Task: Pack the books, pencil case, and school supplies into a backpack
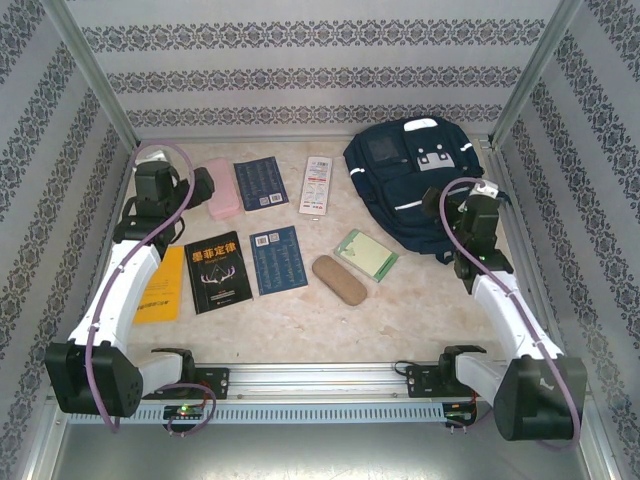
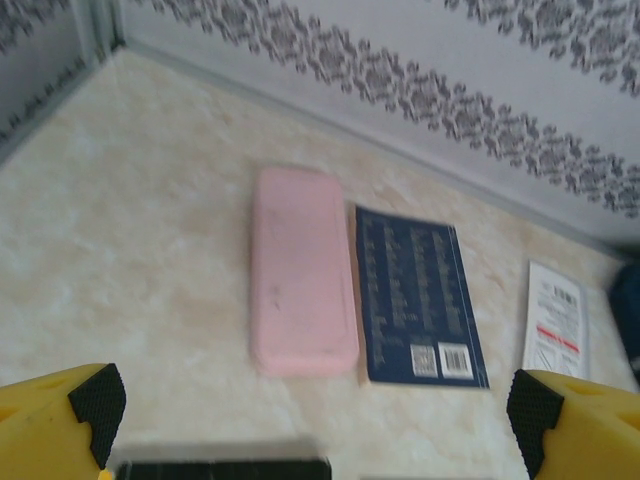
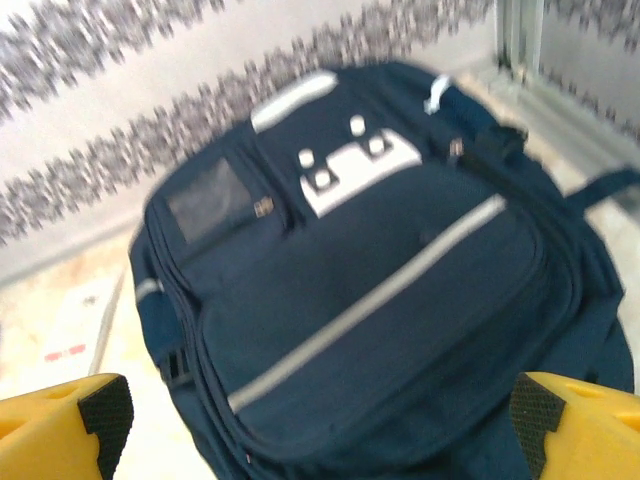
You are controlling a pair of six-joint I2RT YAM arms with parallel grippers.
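Top external: backpack point(image 1: 415, 185) seemingly zipped, flat on desk point(image 1: 400, 320); books point(image 1: 277, 258), pink pencil case point(image 1: 222, 203) left of backpack. Left fingers point(image 2: 95, 400), right fingers point(image 3: 105, 410) fully spread, holding nothing. Risk: closed zip blocking insertion.

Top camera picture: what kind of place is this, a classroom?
Probably a robot test booth, not a classroom: a left arm and right arm bolted at the table edge, patterned wall panels boxing it in, and books laid out beside a backpack.
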